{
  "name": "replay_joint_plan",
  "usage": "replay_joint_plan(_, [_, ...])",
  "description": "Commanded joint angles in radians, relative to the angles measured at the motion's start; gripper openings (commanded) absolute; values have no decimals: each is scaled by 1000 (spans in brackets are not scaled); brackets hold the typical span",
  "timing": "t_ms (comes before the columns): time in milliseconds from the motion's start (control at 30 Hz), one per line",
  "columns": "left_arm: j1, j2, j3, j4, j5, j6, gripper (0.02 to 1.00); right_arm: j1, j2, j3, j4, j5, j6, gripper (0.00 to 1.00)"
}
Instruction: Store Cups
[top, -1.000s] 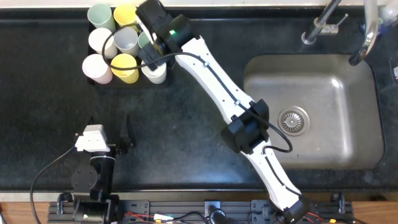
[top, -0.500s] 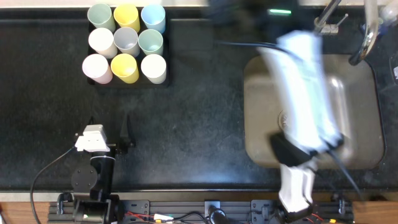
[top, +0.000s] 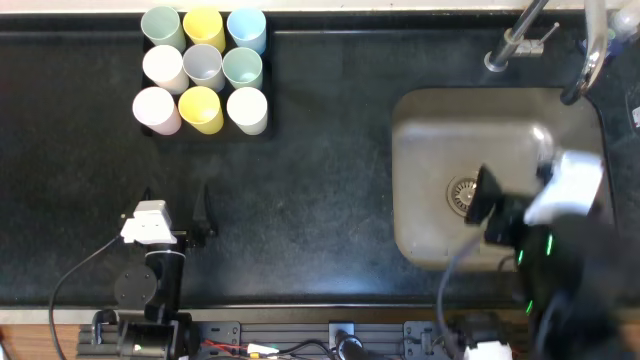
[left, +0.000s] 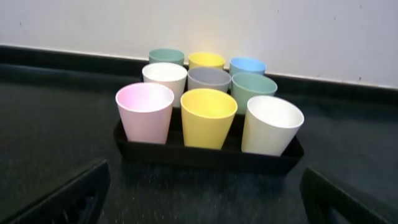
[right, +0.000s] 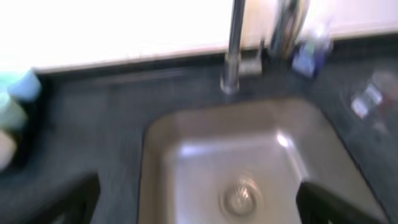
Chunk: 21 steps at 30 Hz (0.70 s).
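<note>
Several cups fill a black tray (top: 270, 120) at the counter's back left: pink (top: 156, 110), yellow (top: 201, 109) and white (top: 247, 110) in the near row, others behind. In the left wrist view the tray (left: 205, 159) stands straight ahead with every cup upright. My left gripper (top: 177, 203) rests open near the front left, well short of the tray, its fingers (left: 68, 198) wide apart and empty. The right arm (top: 560, 190) is blurred over the sink. My right gripper (right: 199, 211) is open with nothing in it.
A steel sink (top: 420, 130) with a drain (top: 470, 192) takes up the right side, with a tap (top: 515, 40) behind it. In the right wrist view the sink (right: 161, 143) and tap (right: 233, 50) lie ahead. Dark counter spans the middle.
The right arm has swung away from the white cup at the tray and back over the sink. All nine cups now show in the tray. The left arm has not moved.
</note>
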Motion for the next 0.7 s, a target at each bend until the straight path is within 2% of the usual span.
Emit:
replay_joint_plan(33, [0, -7, -1, -1, 2, 19, 998, -4, -358, -308, 192, 40, 7, 998])
replay_joint_plan(200, [0, -7, -1, -1, 2, 19, 996, -4, -599, -431, 107, 40, 7, 998])
replay_joint_plan(400, [0, -7, -1, -1, 2, 19, 998, 0, -612, -484, 136, 35, 7, 996])
replay_joint_plan(533, [0, -7, -1, -1, 2, 19, 998, 0, -613, -581, 288, 36, 7, 998])
replay_joint_plan(700, [0, -7, -1, -1, 2, 19, 998, 0, -613, -781, 638, 36, 7, 996])
